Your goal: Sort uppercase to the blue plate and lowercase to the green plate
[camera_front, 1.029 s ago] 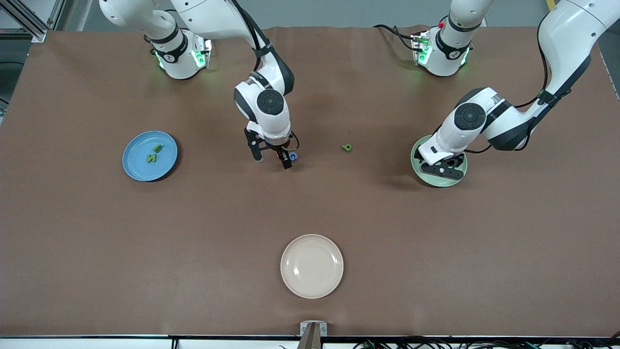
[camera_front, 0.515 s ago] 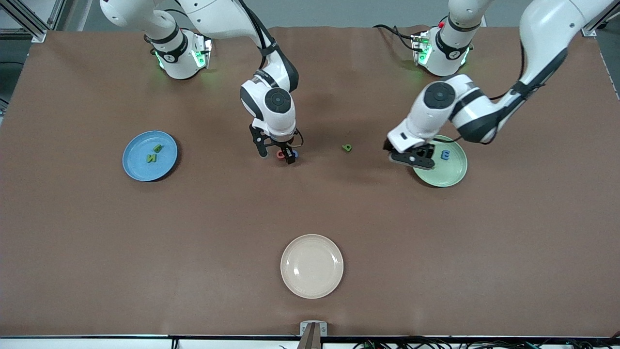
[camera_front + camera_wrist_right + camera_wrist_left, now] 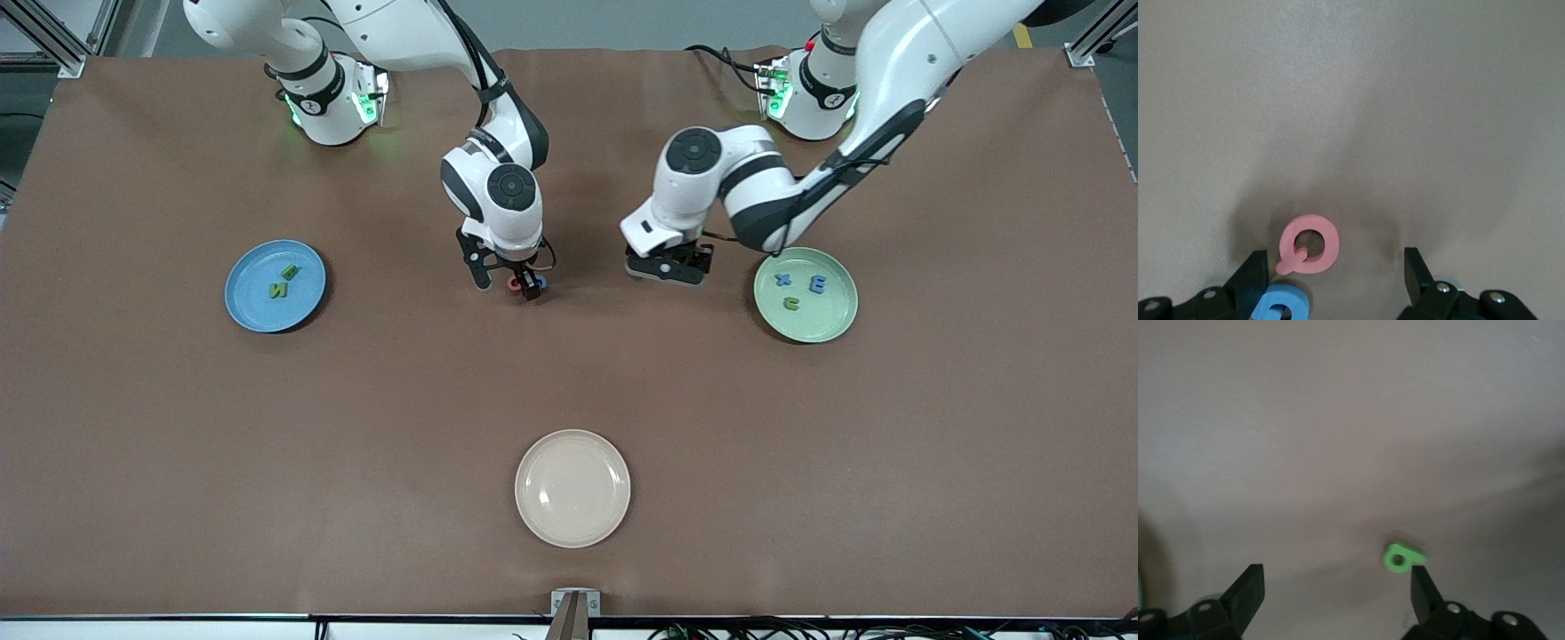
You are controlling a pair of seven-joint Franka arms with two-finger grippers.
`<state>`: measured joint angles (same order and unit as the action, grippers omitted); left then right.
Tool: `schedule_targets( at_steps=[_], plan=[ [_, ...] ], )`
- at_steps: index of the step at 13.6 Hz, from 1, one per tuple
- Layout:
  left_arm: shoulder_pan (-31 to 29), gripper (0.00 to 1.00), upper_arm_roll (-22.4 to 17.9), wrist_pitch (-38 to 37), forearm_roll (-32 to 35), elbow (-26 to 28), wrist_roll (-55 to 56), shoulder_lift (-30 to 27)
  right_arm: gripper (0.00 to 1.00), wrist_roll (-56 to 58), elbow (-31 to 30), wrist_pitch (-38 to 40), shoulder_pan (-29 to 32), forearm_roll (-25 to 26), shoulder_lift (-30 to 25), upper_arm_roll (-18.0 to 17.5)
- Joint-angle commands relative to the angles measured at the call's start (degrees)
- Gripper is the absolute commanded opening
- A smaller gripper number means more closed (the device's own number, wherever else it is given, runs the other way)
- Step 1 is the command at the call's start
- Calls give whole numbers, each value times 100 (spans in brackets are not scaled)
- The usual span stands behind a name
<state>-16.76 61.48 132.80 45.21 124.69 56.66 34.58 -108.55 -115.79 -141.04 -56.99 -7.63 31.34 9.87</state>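
Note:
The blue plate (image 3: pixel 253 307) holds a green B (image 3: pixel 290 271) and a green N (image 3: pixel 278 290). On the green plate (image 3: pixel 831 320) lie a blue x (image 3: pixel 783 279), a blue m (image 3: pixel 818 284) and a green u (image 3: pixel 790 303). My right gripper (image 3: pixel 505 286) (image 3: pixel 1335 267) stands open, low over the table's middle, with the red Q (image 3: pixel 514 284) (image 3: pixel 1309 245) between its fingers. The blue G (image 3: pixel 539 284) (image 3: pixel 1281 308) lies beside one finger. My left gripper (image 3: pixel 667 267) (image 3: pixel 1336 577) is open over the green q (image 3: pixel 1403 557), which lies close to one fingertip and is hidden in the front view.
A cream plate (image 3: pixel 573 488) sits near the front camera, about midway along the table. The brown table mat (image 3: pixel 356 427) stretches between the plates. Both arm bases stand along the edge farthest from the front camera.
The left arm has swung from over the green plate to the table's middle, uncovering the x, m and u. The right gripper shifted slightly and settled around the red Q.

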Motion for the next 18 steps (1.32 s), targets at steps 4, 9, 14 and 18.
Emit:
schedule_targets(
  at_steps=[4,9,14,18],
  plan=[
    [261,91,-92,166,242,-191,-190,523,85,194,-49,165,39,-1,3,59],
    [1024,81,-855,517,349,-393,-173,621,76,220,-49,156,65,-1,-5,112],
    [1369,73,-1165,650,340,-455,-120,629,61,229,-32,138,74,-1,-5,112],
    [1360,73,-1182,650,340,-393,-129,673,49,220,4,112,74,-1,-23,112]
  ],
)
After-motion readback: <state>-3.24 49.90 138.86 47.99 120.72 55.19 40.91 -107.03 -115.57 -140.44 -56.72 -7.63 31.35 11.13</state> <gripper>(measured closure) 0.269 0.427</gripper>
